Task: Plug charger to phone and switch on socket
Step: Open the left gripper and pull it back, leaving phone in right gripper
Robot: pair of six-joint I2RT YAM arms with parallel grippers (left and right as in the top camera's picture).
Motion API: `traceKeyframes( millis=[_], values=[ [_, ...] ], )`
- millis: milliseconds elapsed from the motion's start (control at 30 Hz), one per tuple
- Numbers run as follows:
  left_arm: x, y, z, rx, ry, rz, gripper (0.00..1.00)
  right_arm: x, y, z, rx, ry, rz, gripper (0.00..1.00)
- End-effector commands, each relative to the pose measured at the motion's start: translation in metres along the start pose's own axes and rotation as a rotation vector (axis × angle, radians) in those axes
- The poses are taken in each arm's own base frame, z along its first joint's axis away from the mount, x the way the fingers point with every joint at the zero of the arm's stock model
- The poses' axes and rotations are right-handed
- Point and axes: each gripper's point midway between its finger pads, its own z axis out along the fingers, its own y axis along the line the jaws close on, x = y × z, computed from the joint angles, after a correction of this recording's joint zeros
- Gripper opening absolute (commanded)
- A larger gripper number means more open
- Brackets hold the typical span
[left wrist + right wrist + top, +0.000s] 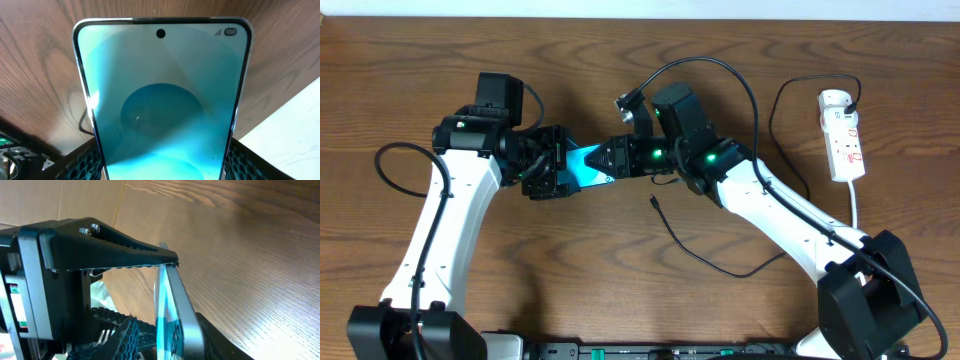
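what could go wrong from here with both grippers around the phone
1. The phone sits between the left gripper and the right gripper. The left gripper's fingers meet only the phone's thin edges, so the phone may slip or twist.
2. If the left gripper lets go before the right one grips firmly, the phone could drop onto the table.
3. The charger lies loose on the table, and neither gripper is free to fetch it.

Glossy phone (165,110), matt black toothed plastic fingers (125,255), grained wooden table (620,300).
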Motion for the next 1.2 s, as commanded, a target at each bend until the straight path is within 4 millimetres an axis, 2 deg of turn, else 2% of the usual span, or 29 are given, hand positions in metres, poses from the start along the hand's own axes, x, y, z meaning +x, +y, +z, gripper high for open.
traceKeyframes(
  millis=[0,233,1167],
  values=[
    [-0.0007,0.0004,-0.0007,-0.001,-0.006,0.012,0.07,0.0042,0.0047,0.0060,0.015,0.003,-0.018,0.34],
    [-0.0001,0.0008,-0.0004,-0.002,-0.006,0.017,0.07,0.0081,0.0076,0.0096,0.017,0.009,-0.025,0.33],
    [0.0002,0.0025,0.0023,-0.008,-0.034,0.044,0.07,0.0096,0.0015,0.0105,0.053,0.004,0.001,0.19]
  ],
)
